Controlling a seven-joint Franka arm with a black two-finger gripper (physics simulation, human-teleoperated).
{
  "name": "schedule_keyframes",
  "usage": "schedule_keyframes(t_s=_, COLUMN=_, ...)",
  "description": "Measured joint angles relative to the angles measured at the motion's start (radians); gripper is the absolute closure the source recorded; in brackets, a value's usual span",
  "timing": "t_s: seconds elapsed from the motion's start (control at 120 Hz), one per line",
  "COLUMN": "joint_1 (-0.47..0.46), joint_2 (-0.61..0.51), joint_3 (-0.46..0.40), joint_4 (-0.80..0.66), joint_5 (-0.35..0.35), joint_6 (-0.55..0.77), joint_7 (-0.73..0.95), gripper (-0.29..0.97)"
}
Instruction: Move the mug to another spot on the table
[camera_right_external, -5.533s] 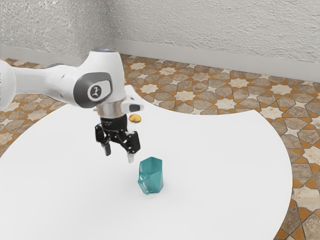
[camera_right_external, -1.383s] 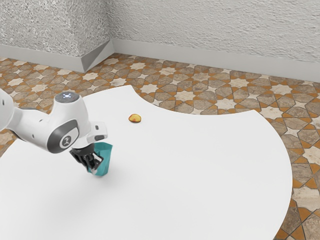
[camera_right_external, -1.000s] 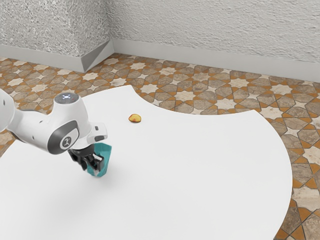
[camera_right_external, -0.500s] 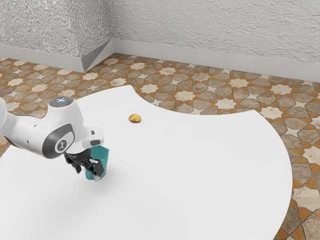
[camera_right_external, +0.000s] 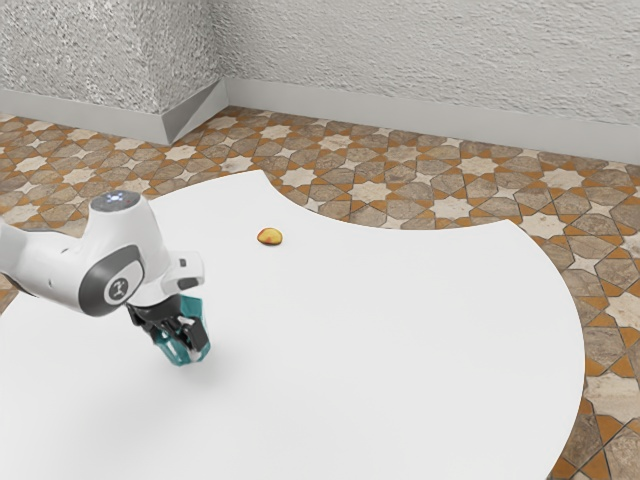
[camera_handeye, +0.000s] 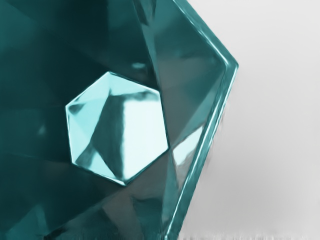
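Note:
The teal faceted mug (camera_right_external: 188, 340) is on the white table (camera_right_external: 400, 340) at the exterior view's left, mostly hidden behind my black gripper (camera_right_external: 177, 335). My gripper is shut on the mug, its fingers clamped over the rim. In the wrist view I look straight down into the mug (camera_handeye: 115, 125), seeing its pale hexagonal bottom and one angled rim edge, with bare table beside it.
A small orange-yellow object (camera_right_external: 269, 237) lies on the table toward the back, well apart from the mug. The table's curved far edge borders a patterned tile floor (camera_right_external: 450, 180). My white arm (camera_right_external: 90, 265) comes in from the exterior view's left.
My gripper took hold of the mug near the table's middle and has carried it to the exterior view's left. Over the last second it edged further left and toward the front.

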Motion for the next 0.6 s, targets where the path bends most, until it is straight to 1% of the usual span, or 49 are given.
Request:
schedule_keyframes(t_s=0.225, joint_1=0.018, joint_2=-0.055, joint_3=0.04, joint_4=-0.012, joint_5=0.032, joint_6=-0.012, joint_7=0.006, gripper=0.04)
schedule_keyframes(t_s=0.3, joint_1=0.013, joint_2=-0.101, joint_3=0.046, joint_4=-0.005, joint_5=0.057, joint_6=-0.023, joint_7=0.008, gripper=0.04)
schedule_keyframes(t_s=0.375, joint_1=0.013, joint_2=-0.164, joint_3=0.052, joint_4=0.066, joint_5=0.081, joint_6=-0.101, joint_7=0.009, gripper=0.04)
schedule_keyframes(t_s=0.442, joint_1=0.014, joint_2=-0.184, joint_3=0.046, joint_4=0.183, joint_5=0.093, joint_6=-0.217, joint_7=0.006, gripper=0.03)
schedule_keyframes(t_s=0.492, joint_1=0.016, joint_2=-0.177, joint_3=0.006, joint_4=0.318, joint_5=0.096, joint_6=-0.336, joint_7=-0.001, gripper=0.03)
schedule_keyframes(t_s=0.508, joint_1=0.022, joint_2=-0.169, joint_3=-0.019, joint_4=0.369, joint_5=0.095, joint_6=-0.378, joint_7=-0.004, gripper=0.02)
schedule_keyframes(t_s=0.567, joint_1=0.09, joint_2=-0.14, joint_3=-0.165, joint_4=0.543, joint_5=0.084, joint_6=-0.52, joint_7=-0.014, gripper=0.02)
schedule_keyframes(t_s=0.6, joint_1=0.116, joint_2=-0.125, joint_3=-0.233, joint_4=0.633, joint_5=0.073, joint_6=-0.596, joint_7=-0.019, gripper=0.02)
